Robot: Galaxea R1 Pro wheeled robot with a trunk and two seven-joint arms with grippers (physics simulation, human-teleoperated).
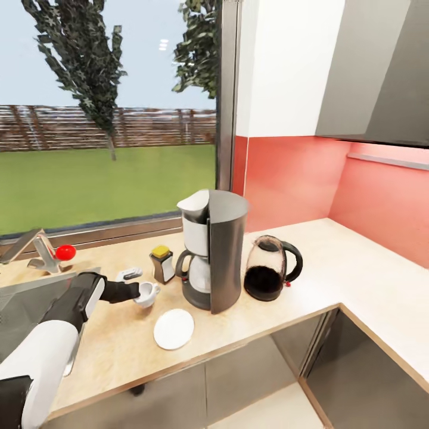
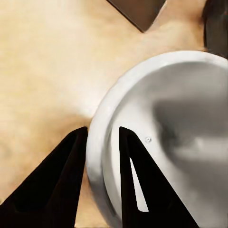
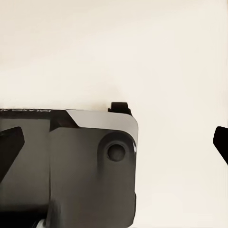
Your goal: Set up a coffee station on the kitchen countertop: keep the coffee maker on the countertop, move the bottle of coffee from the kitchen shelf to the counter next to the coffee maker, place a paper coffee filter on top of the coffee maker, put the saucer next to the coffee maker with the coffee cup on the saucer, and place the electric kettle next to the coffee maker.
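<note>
My left gripper (image 1: 140, 291) is shut on the rim of the white coffee cup (image 1: 148, 294), close over the kitchen countertop (image 1: 333, 256). In the left wrist view one finger (image 2: 130, 180) is inside the coffee cup (image 2: 171, 133) and the other outside. The saucer (image 1: 174, 329) lies in front of the cup, with nothing on it. The coffee maker (image 1: 214, 256) stands between the bottle of coffee (image 1: 162, 264) and the electric kettle (image 1: 271, 269). I cannot make out the paper coffee filter. My right gripper (image 3: 116, 142) is open, with nothing between its fingers.
A tap with a red knob (image 1: 64, 252) and a sink (image 1: 21, 298) sit at the left. A small grey-white item (image 1: 129, 274) lies behind the cup. The thin kitchen shelf (image 1: 387, 159) runs along the red backsplash under a grey hood (image 1: 381, 71). The countertop turns a corner at the right.
</note>
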